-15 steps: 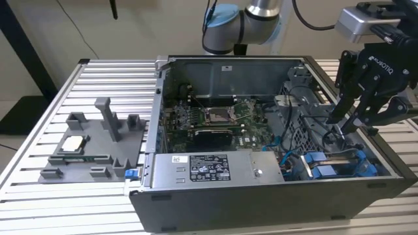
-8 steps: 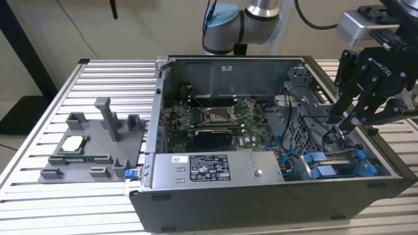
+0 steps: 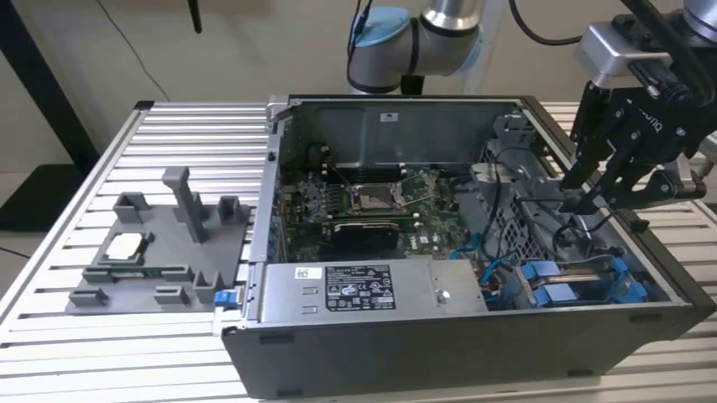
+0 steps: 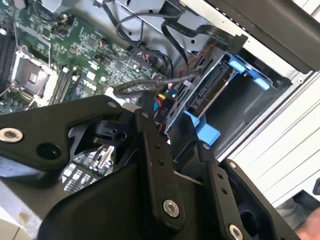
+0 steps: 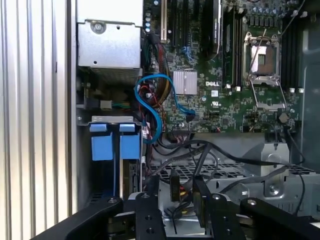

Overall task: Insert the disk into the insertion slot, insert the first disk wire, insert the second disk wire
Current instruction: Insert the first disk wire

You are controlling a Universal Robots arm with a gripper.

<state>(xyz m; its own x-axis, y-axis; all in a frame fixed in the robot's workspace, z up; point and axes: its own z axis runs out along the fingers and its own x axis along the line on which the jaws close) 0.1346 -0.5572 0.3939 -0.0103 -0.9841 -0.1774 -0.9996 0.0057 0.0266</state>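
In the corner of the open computer case (image 3: 471, 353), two blue-framed drives stand side by side in the drive bay (image 3: 555, 284) (image 3: 625, 290). Their blue tabs (image 5: 101, 145) (image 5: 130, 145) show in the first wrist view. I cannot tell which one is the disk. My gripper (image 3: 596, 200) hangs above the cable bundle beside that bay. Its black fingers (image 5: 151, 200) stand a small gap apart. A black disk wire connector (image 5: 174, 186) with yellow and red leads sits between them and is not gripped yet. In the second wrist view the drive's connector edge (image 4: 210, 92) lies beyond my fingers (image 4: 150, 150).
The motherboard (image 3: 370, 206) with its bare processor socket fills the case floor. A blue data cable (image 5: 150, 107) loops near the power supply (image 3: 370, 290). Loose black cables (image 5: 225, 155) cross the perforated cage. A grey fixture plate (image 3: 157, 252) lies on the slatted table at the exterior view's left.
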